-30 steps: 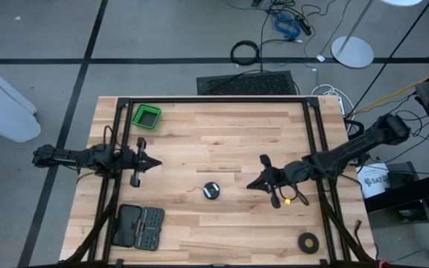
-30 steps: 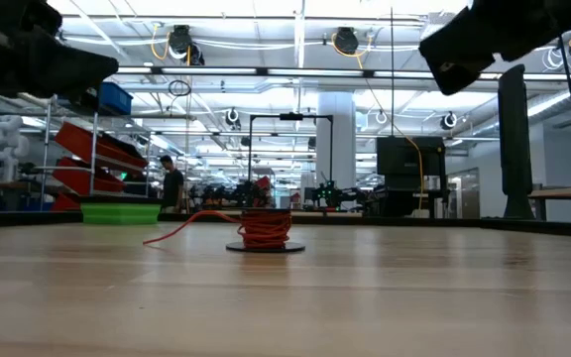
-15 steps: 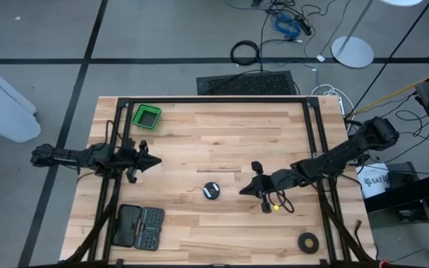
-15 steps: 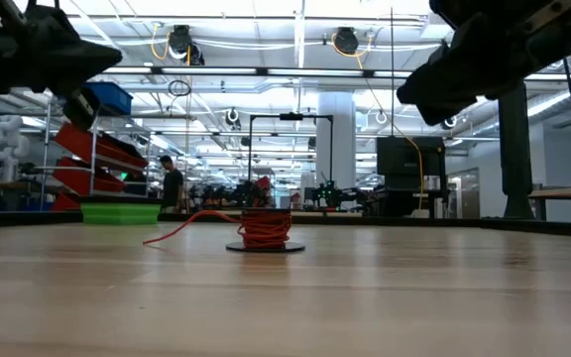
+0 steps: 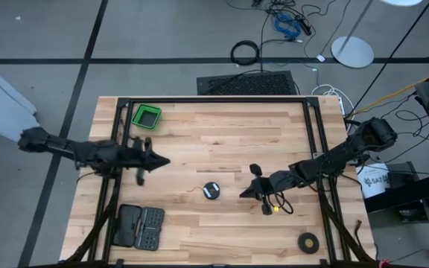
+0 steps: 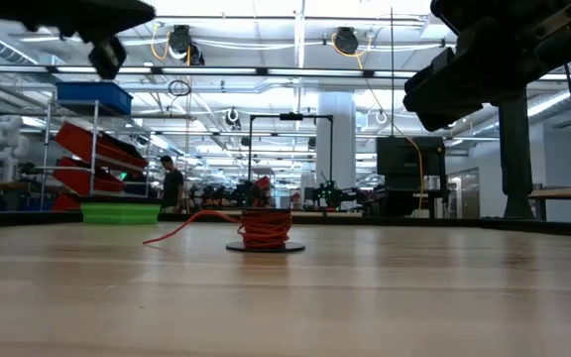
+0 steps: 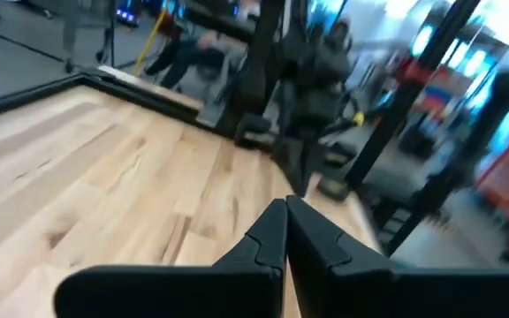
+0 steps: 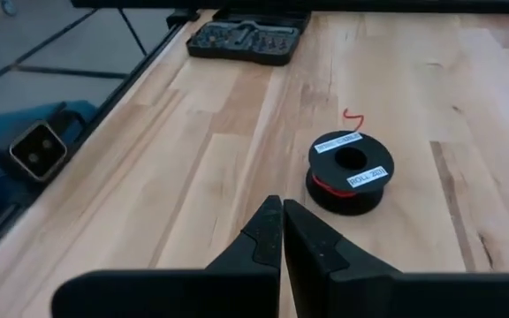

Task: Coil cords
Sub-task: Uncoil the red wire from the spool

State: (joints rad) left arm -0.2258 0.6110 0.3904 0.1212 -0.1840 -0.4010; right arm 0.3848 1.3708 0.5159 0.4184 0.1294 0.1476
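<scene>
The cord [image 5: 211, 191] is a thin red strand wound on a small black spool [image 8: 350, 172] with white labels. The spool stands on its lower flange mid-table, and a short red tail [image 6: 181, 227] trails onto the wood. My right gripper [image 5: 243, 193] is shut and hovers just right of the spool, pointing at it; in its wrist view the tips [image 8: 281, 205] stop short of it. My left gripper [image 5: 164, 160] is shut, raised over the table's left half, left of and beyond the spool, pointing right [image 7: 285, 205].
A green bin [image 5: 147, 117] sits at the far left, and a black tool case [image 5: 140, 225] at the near left. A flat black tape ring [image 5: 308, 241] lies at the near right. Bare wood lies between the grippers around the spool.
My left gripper has risen and swung out over the table toward its right, rolling as it went. My right gripper has come down and moved left toward the spool, then held nearly still. The spool and its tail have not moved.
</scene>
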